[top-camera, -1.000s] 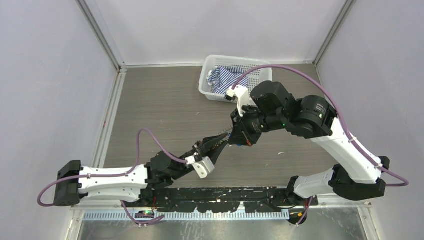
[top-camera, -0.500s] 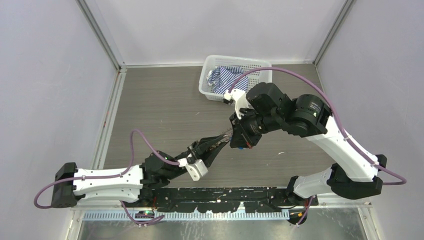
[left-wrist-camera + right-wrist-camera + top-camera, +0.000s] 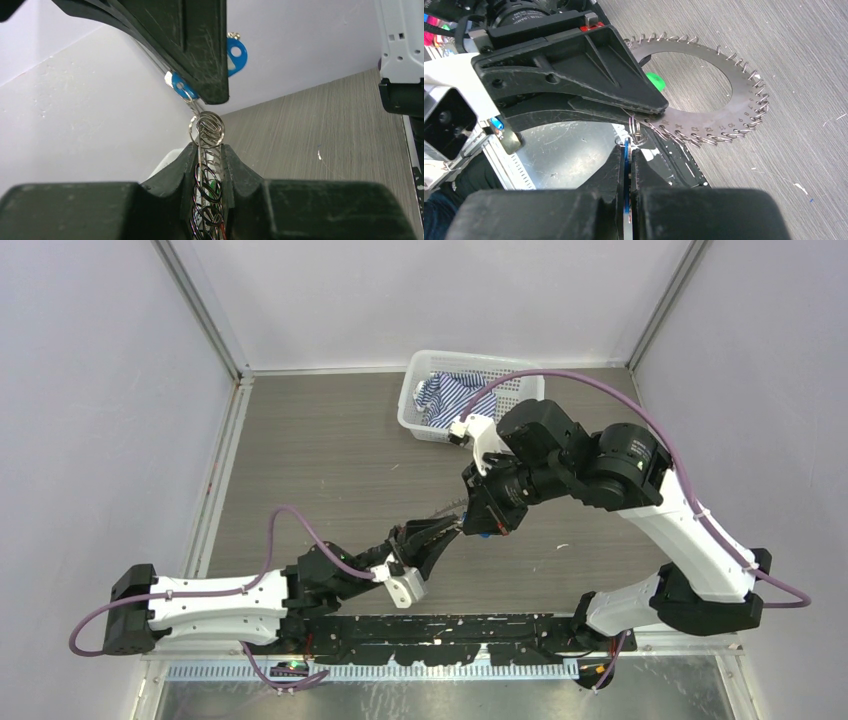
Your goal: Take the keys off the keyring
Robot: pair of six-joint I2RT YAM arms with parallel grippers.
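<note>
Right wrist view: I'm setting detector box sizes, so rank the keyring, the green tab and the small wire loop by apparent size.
1. keyring: largest by far.
2. green tab and small wire loop: about alike, the tab partly hidden, so unranked.

a white plastic basket (image 3: pixel 407 390) is sitting at the far side of the counter (image 3: pixel 320 460), close to the back wall (image 3: pixel 430 300) and a little right of the middle. a blue-and-white striped cloth (image 3: pixel 447 397) is lying bunched up inside it, filling its left part. the counter is showing a grey wood-grain surface, with a few small white specks (image 3: pixel 563 546) lying scattered on its right half. a pale left wall (image 3: pixel 90 420) and right wall (image 3: pixel 770 390) are closing it in, and slanting metal rails (image 3: pixel 200 310) are running up the far corners. a ribbed silvery strip (image 3: pixel 370 671) is running along the near edge.
</note>
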